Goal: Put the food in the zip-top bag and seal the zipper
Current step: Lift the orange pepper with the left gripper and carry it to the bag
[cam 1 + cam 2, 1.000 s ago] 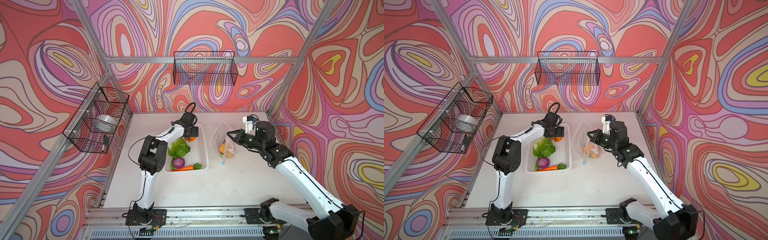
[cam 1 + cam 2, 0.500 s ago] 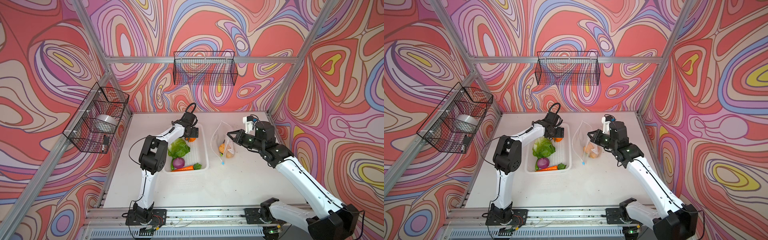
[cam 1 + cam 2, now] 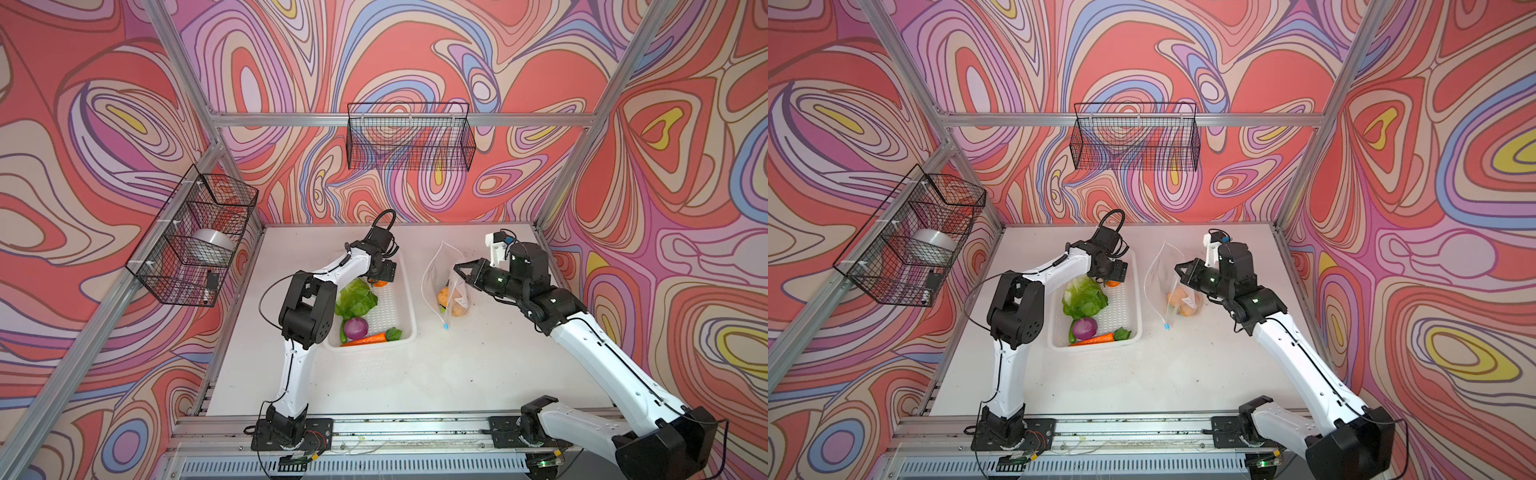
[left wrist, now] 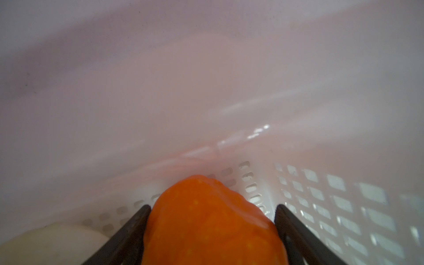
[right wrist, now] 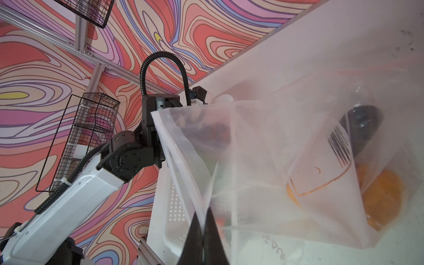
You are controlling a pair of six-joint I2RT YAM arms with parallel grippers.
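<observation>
**Left gripper** [image 4: 213, 206]: the jaws are spread wide, with one dark finger [image 4: 128, 231] on each side of an orange toy vegetable [image 4: 211, 229]. The vegetable lies on the perforated floor of the white basket [image 4: 332, 206]. One finger sits against its flank. A sliver of basket floor shows between the vegetable and the other finger, so it is straddled, not gripped.

**Right gripper** [image 5: 203, 218]: the jaws are pressed together on the film edge of the zip-top bag [image 5: 263, 149], beside its mouth.

**Bag:** in both top views it stands right of centre, held upright over the white table [image 3: 374, 382], just right of the basket. Its mouth gapes toward the basket. The zipper [image 3: 424, 286] is unsealed and curves along the mouth edge. Its blue slider tab [image 3: 445, 327] is at the lower end, near the table. Inside the bag are a dark cucumber [image 5: 362, 128] and orange-tan rounded pieces [image 3: 451, 301].

**Basket:** the remaining food lies lower in the frame than the left gripper.
- Green lettuce [image 3: 355, 297] comes first.
- A purple onion [image 3: 355, 328] is next.
- An orange carrot [image 3: 368, 340] lies along the near wall.
- A small green piece [image 3: 342, 334] is just beside the onion.
</observation>
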